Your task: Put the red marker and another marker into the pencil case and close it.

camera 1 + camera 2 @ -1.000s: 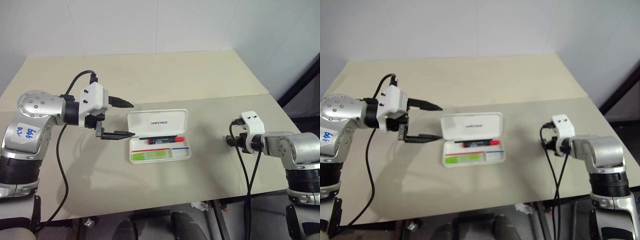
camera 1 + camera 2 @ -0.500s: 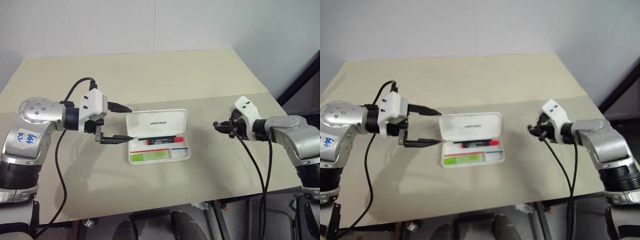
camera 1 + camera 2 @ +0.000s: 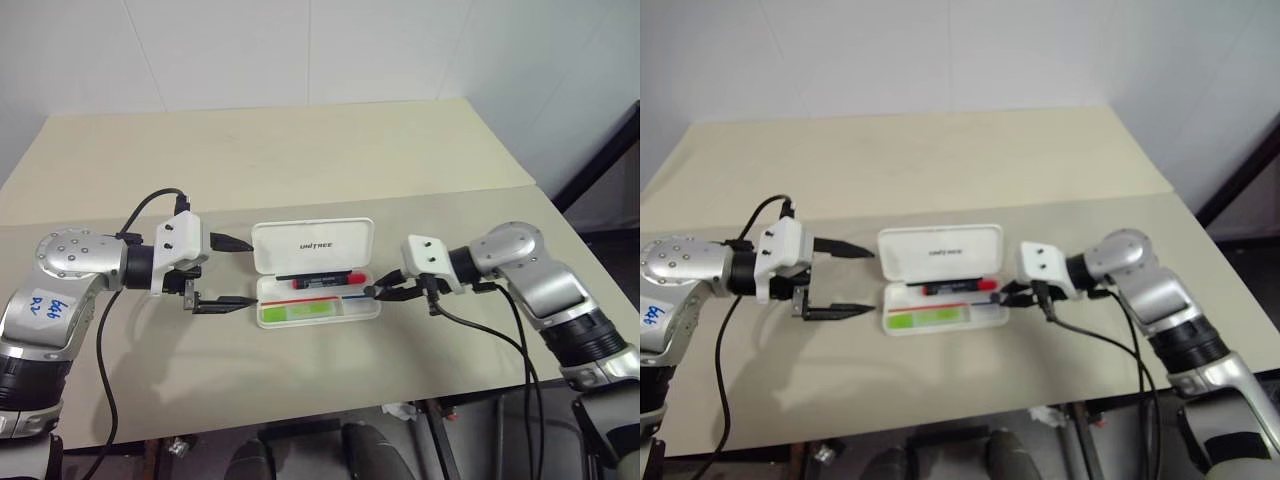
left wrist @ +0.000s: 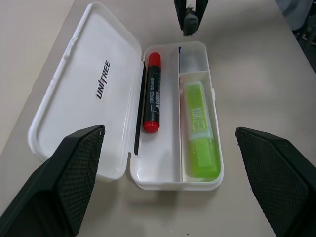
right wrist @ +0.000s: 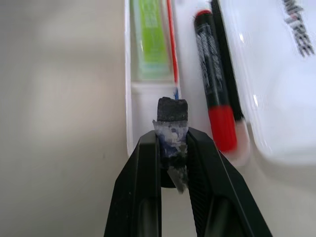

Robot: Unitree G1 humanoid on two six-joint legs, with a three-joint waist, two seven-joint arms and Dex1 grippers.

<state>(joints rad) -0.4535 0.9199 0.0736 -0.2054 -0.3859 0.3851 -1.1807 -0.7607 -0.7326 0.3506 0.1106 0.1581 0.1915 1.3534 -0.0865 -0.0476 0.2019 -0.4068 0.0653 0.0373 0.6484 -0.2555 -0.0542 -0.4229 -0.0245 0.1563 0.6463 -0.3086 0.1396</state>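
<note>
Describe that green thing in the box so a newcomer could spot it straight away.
On the beige table lies an open white pencil case, its lid folded back. Its tray has two long compartments: the one beside the lid holds the red marker, the outer one the light-green highlighter. Unlike its slim red-and-black neighbour, it is flat, wide and lime.

The pencil case (image 4: 89,94) looks like glossy white hard plastic, its lid smooth and catching soft highlights. The red marker (image 4: 152,93) has a shiny plastic body with a matt black label band. The lime highlighter (image 4: 200,129) seems translucent plastic. The left gripper's fingers (image 4: 69,182) show matt black, finely cross-hatched pads. The counter (image 3: 300,150) is matt beige, smooth.
</note>
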